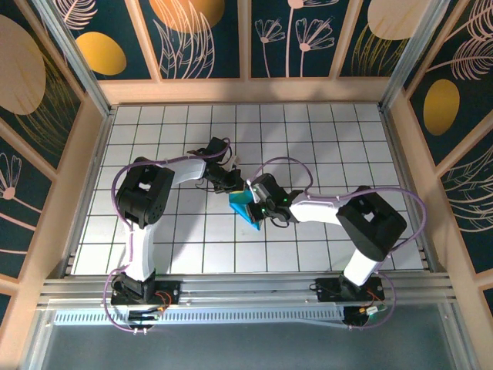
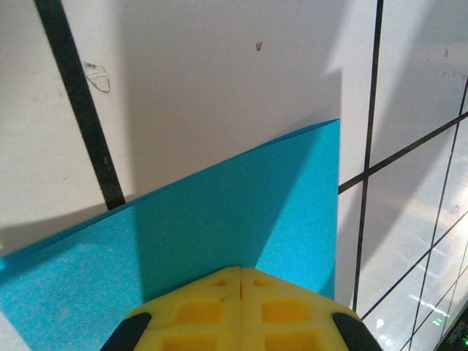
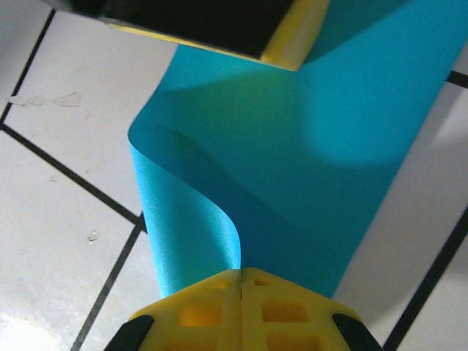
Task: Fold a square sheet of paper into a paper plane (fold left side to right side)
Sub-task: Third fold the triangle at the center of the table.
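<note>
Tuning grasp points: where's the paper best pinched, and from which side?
Likely at an edge, low from outside: the paper is thin and curls up off the table, so jaws fit above and below. The right gripper pinches the curled edge that way; the left gripper holds the far end.

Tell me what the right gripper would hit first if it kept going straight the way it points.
The right gripper pinches the blue paper stretching ahead. Past that, the left gripper's fingers at the sheet's far edge look like the first solid obstacle, though depth is unclear.
</note>
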Available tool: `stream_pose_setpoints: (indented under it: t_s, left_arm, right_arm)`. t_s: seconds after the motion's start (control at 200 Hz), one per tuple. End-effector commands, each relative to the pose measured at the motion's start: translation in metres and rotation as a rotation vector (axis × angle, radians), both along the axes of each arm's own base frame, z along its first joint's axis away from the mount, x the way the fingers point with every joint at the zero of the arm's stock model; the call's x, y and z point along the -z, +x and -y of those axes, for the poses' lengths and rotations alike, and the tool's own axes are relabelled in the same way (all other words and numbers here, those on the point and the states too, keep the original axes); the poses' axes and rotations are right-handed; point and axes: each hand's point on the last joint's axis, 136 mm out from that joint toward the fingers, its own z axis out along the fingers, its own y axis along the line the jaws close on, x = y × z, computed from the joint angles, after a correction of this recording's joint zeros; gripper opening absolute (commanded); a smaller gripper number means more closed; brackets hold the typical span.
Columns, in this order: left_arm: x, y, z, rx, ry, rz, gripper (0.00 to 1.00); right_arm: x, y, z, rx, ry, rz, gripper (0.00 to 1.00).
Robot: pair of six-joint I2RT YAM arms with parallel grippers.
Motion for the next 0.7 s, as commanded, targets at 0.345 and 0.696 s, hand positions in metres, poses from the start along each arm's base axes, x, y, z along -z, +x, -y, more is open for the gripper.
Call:
stream_pose_setpoints:
  t_s: [0.345,0.696]
  left_arm:
    - [0.0303,-0.0134,-0.0094,0.007,0.096,-0.051,0.0]
    - [0.0311,-0.0137,-0.0092,0.007,0.095,-0.054,0.0]
  right_arm:
    - [0.0001,0.0115,0.0041,0.048,-0.019,0.01,0.0]
    - [0.0029,0.0134,0.0034,0.049,-0.023,0.005,0.0]
